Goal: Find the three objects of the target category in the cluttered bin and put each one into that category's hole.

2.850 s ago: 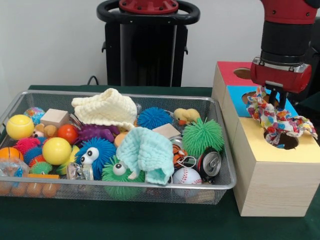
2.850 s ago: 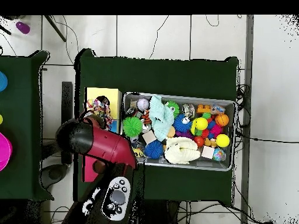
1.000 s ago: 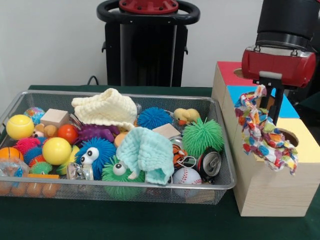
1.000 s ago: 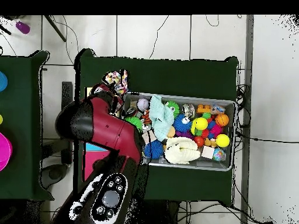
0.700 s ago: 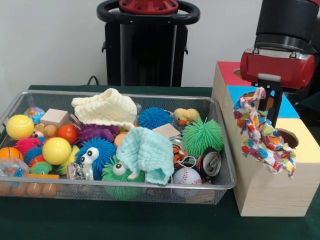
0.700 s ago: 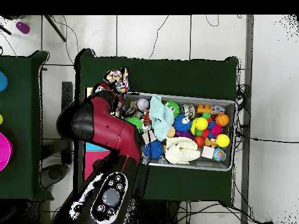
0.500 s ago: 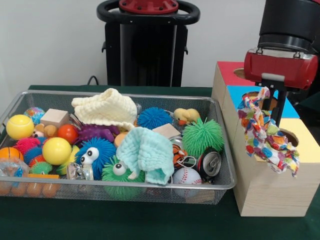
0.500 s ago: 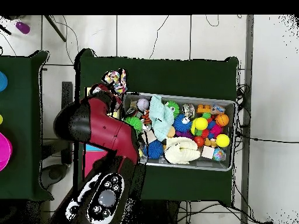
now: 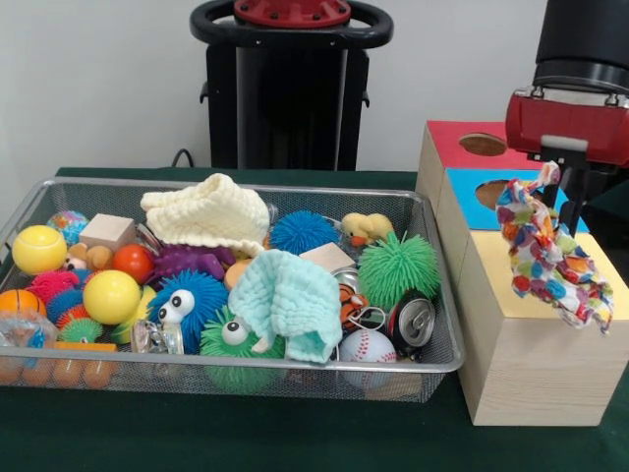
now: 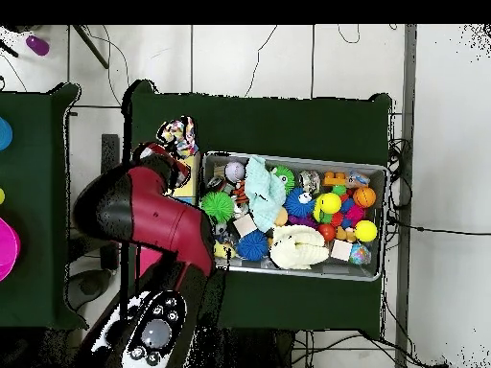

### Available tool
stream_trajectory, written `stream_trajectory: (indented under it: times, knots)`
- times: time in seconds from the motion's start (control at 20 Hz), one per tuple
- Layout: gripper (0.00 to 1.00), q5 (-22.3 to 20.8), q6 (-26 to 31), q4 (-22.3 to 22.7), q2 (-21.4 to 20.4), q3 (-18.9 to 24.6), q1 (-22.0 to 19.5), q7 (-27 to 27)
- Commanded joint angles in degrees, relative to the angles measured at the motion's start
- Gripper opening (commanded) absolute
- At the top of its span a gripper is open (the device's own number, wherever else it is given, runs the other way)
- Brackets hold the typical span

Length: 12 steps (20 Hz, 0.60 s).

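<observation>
A multicoloured patchwork cloth (image 9: 550, 258) hangs from my gripper (image 9: 562, 177), which is shut on its top end. It dangles over the yellow end of the wooden box (image 9: 531, 364), and its tail reaches past the box's right front edge. The yellow hole is hidden behind it. From above, the cloth (image 10: 178, 133) sticks out beyond the arm's red wrist (image 10: 144, 206). In the wire bin (image 9: 246, 366) lie a cream knitted cloth (image 9: 208, 211) at the back and a mint cloth (image 9: 290, 300) near the front.
The box top has a red section with a hole (image 9: 484, 144) and a blue section with a hole (image 9: 491, 191). The bin also holds spiky balls, yellow balls, a baseball (image 9: 366, 346), a can (image 9: 411, 322) and wooden blocks. A black stand (image 9: 290, 88) is behind the bin.
My gripper lifted the patchwork cloth up off the yellow hole, then carried it rightward in the front view, so that it now hangs over the box's right end.
</observation>
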Motion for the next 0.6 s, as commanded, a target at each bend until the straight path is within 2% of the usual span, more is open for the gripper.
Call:
stream_trajectory:
  times: [0.05, 0.25, 0.6]
  knots:
    - [0.0, 1.5, 7.2, 0.4, 2.8, 1.8, -0.6, 13.4]
    - [0.0, 1.9, 9.0, 1.7, 2.0, 3.6, -0.8, 13.7]
    - [0.0, 2.8, 16.3, 4.8, 0.9, 7.6, -2.9, 14.3]
